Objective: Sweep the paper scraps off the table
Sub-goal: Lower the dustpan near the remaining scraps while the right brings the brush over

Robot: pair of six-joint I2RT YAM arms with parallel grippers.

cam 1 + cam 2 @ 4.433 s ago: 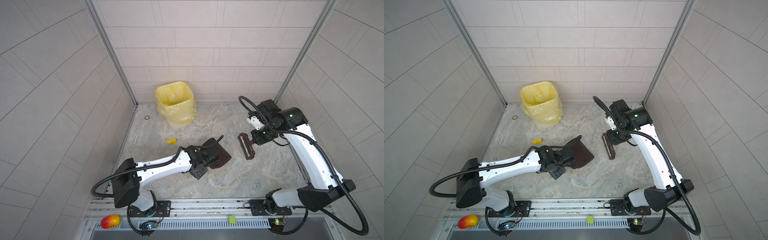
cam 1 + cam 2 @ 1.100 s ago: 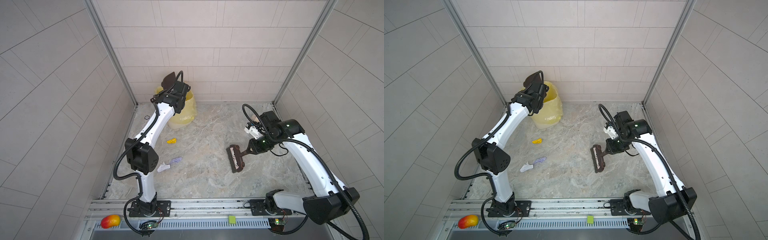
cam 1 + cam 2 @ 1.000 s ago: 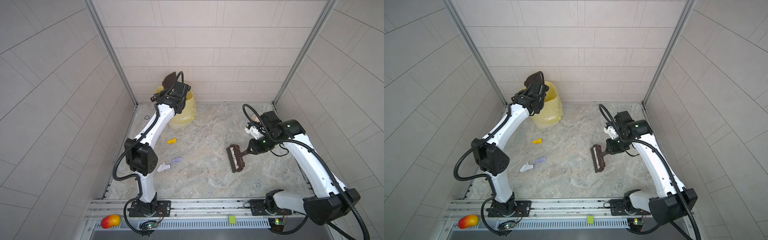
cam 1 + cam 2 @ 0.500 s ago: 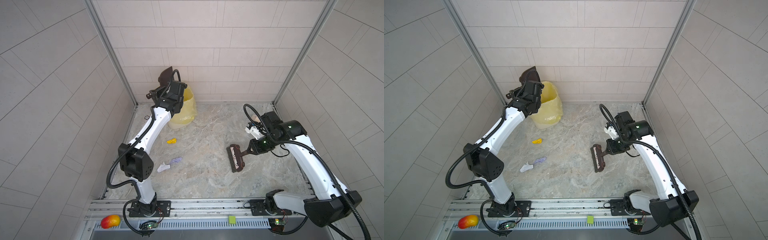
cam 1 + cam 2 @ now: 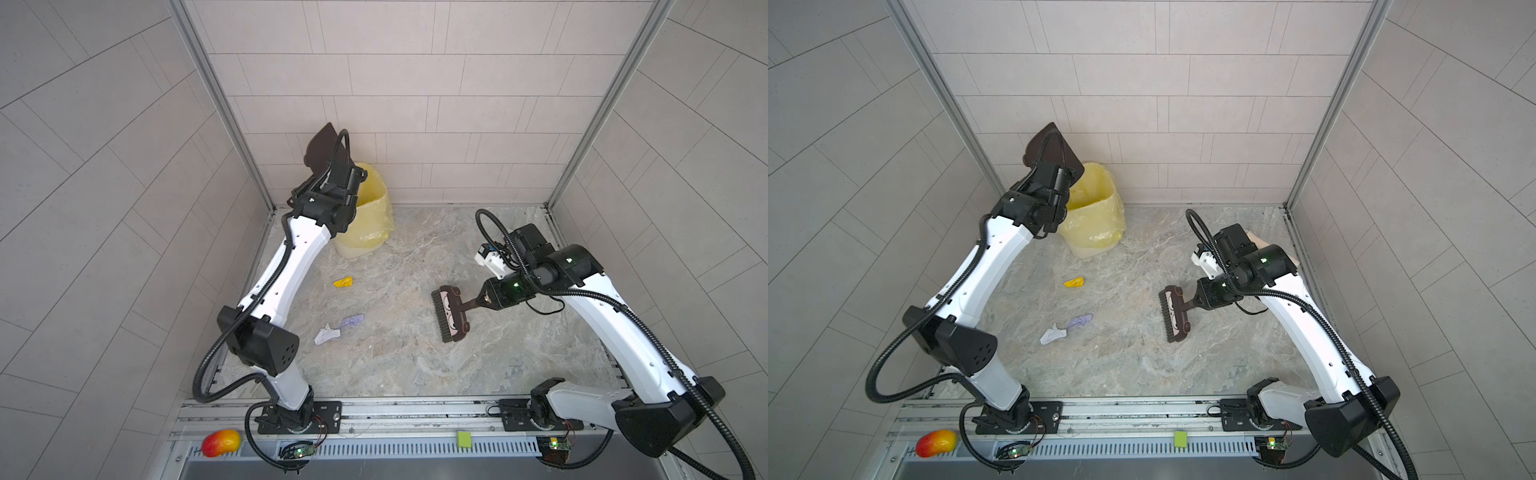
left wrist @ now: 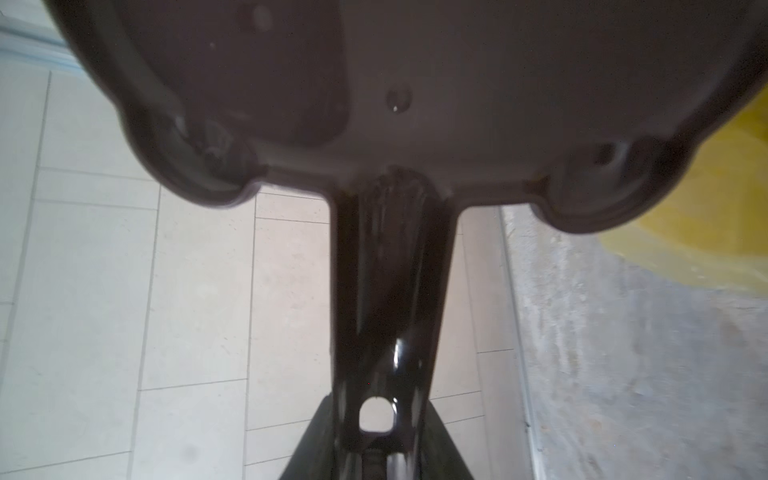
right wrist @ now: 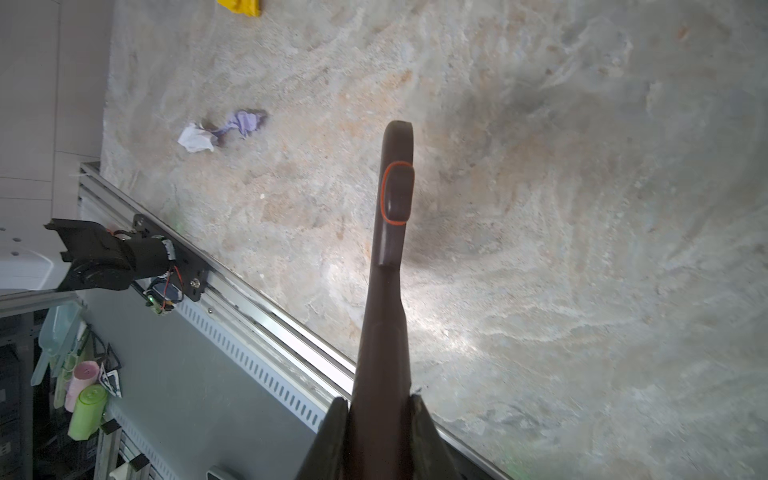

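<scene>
Paper scraps (image 5: 351,321) sit on worktop (image 5: 395,365); left jaws hold dustpan (image 5: 322,145) up by the bin (image 5: 374,224), prob to dump, right jaws clamp brush (image 5: 451,316), ready

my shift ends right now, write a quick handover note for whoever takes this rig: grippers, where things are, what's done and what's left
Left gripper: jaws shut on the dustpan handle, raised and tilted beside the yellow bin in the back left corner.
Right gripper: jaws shut on the brush handle, head low over the table, right of centre.
Done: only three paper scraps show on the table; the yellow bin's contents cannot be seen.
Left: yellow scrap in front of the yellow bin; lilac scrap and white scrap side by side nearer the front. Likely next: sweep them into the dustpan and tip it.
</scene>
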